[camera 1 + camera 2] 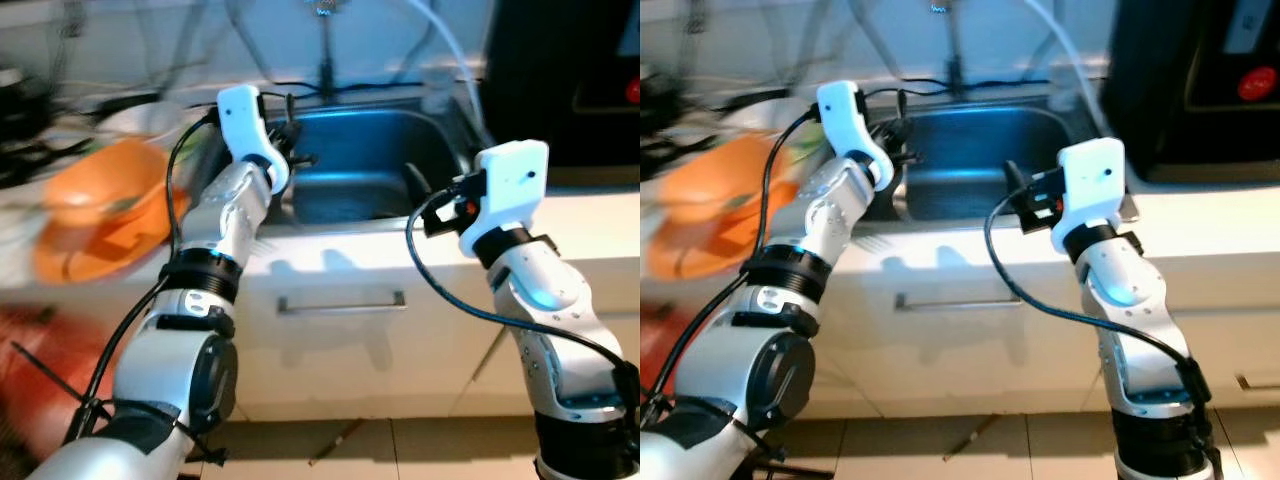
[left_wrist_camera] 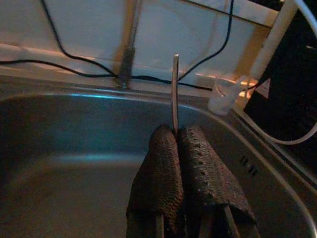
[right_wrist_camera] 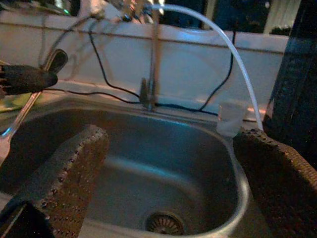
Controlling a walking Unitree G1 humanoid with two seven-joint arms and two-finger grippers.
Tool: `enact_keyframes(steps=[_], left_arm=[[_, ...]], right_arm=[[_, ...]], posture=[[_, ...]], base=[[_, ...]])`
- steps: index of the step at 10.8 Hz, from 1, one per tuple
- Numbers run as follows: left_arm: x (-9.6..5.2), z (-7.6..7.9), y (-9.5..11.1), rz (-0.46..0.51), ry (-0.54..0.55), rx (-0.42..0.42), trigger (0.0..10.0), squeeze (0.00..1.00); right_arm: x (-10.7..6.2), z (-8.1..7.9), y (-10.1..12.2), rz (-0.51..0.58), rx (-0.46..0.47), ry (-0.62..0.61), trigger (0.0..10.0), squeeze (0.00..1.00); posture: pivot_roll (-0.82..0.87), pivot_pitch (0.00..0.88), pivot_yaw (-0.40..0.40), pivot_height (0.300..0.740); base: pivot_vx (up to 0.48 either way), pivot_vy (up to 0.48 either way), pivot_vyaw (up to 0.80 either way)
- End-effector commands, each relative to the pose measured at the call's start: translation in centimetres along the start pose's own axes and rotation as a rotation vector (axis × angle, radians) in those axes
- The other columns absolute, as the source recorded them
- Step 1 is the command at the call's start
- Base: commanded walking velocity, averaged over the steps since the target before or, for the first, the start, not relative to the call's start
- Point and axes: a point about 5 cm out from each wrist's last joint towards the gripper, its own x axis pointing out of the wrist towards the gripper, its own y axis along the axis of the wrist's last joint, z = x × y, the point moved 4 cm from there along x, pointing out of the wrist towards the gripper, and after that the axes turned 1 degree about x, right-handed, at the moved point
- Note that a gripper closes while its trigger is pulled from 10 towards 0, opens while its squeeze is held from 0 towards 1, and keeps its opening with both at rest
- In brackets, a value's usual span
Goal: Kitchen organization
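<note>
The left pincer (image 2: 178,148) is reaching over the near-left rim of the steel sink (image 1: 385,195), its fingers pressed together on a thin metal utensil (image 2: 175,91), probably the handle of a spoon or similar. In the left wrist view the handle is sticking straight up from between the pads; in the right wrist view the same utensil (image 3: 29,101) is slanting down at about nine o'clock, its rounded end up near the back wall. What kind of utensil it is cannot be told for sure.

The right pincer (image 3: 163,178) is hovering at the sink's right rim with its fingers spread wide apart and holding nothing. Through them the basin is showing a drain (image 3: 163,223) at six o'clock, the tap (image 3: 153,54) at twelve o'clock, and a small clear cup (image 3: 230,119) on the back ledge near two o'clock. A white hose (image 3: 223,44) is arcing over that cup.

On the desk (image 1: 590,215), at nine o'clock from the sink, a blurred orange bowl (image 1: 105,205) is sitting among other dishes.

The step in hand looks like carrying the utensil over the basin. The next move seems to call for lowering it toward the sink floor and parting the left fingers, or passing it to the waiting right pincer; either needs the thin handle kept from twisting in the grip.
</note>
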Motion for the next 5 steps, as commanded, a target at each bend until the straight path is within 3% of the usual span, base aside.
enact_keyframes(steps=[1,5], left_arm=[[-0.03,-0.82,0.61,0.014,0.023,0.001,5.0,0.0],[-0.01,-0.86,0.55,0.013,0.026,0.003,4.9,0.0]], right_arm=[[0.31,-0.46,0.29,0.012,0.002,0.018,10.0,0.0],[0.28,-0.47,0.26,0.009,0.0,0.021,10.0,0.0]], posture=[[-0.13,0.0,0.109,0.74],[-0.13,0.0,0.106,0.74]], base=[[0.45,0.0,0.0],[0.453,0.0,0.0]])
